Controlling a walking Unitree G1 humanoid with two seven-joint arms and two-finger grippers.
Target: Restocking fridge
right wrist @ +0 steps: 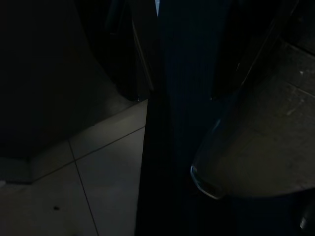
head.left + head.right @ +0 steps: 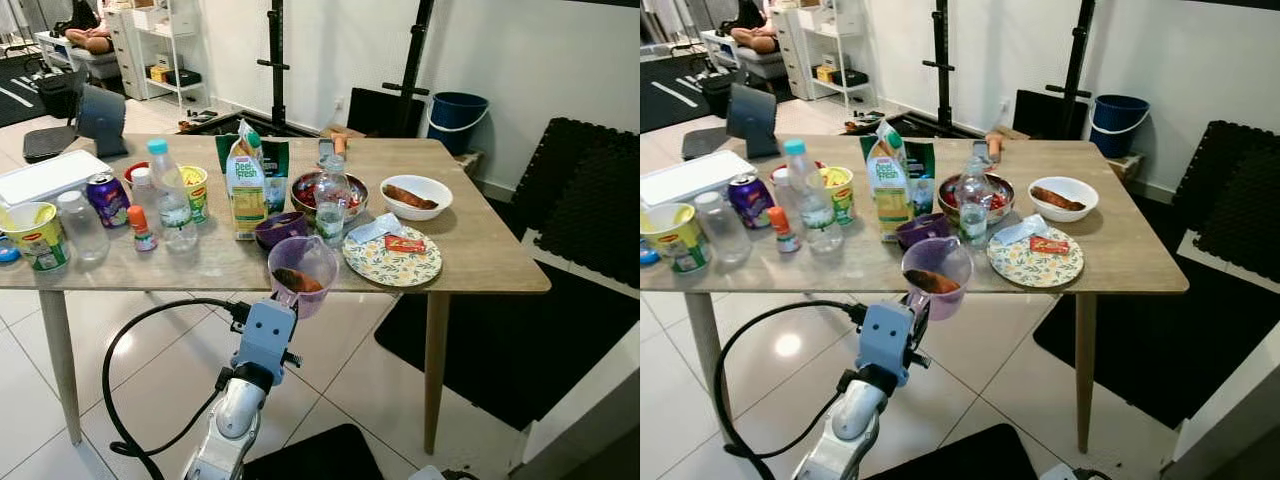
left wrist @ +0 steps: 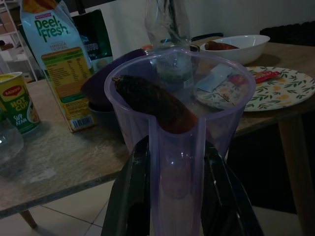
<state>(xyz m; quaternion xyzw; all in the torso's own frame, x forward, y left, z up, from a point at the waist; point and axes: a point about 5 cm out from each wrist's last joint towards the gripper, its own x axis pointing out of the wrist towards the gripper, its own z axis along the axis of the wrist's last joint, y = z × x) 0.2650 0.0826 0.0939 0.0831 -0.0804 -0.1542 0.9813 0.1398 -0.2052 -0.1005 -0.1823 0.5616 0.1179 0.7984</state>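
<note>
The left arm reaches up and forward from below, its left claw point(image 3: 172, 196) clamped on the handle of a clear purple cup point(image 2: 303, 272), a finger point(image 3: 132, 196) on each side. The cup is held upright in the air at the near edge of the tabletop point(image 2: 480, 250), with a dark brown sausage point(image 3: 155, 103) leaning inside. Behind it are a purple bowl point(image 2: 280, 229), a juice carton point(image 2: 246, 190) and a patterned plate point(image 2: 392, 257) holding packets. A white bowl point(image 2: 417, 196) holds brown food. The right wrist view is too dark to tell the right claw's state.
</note>
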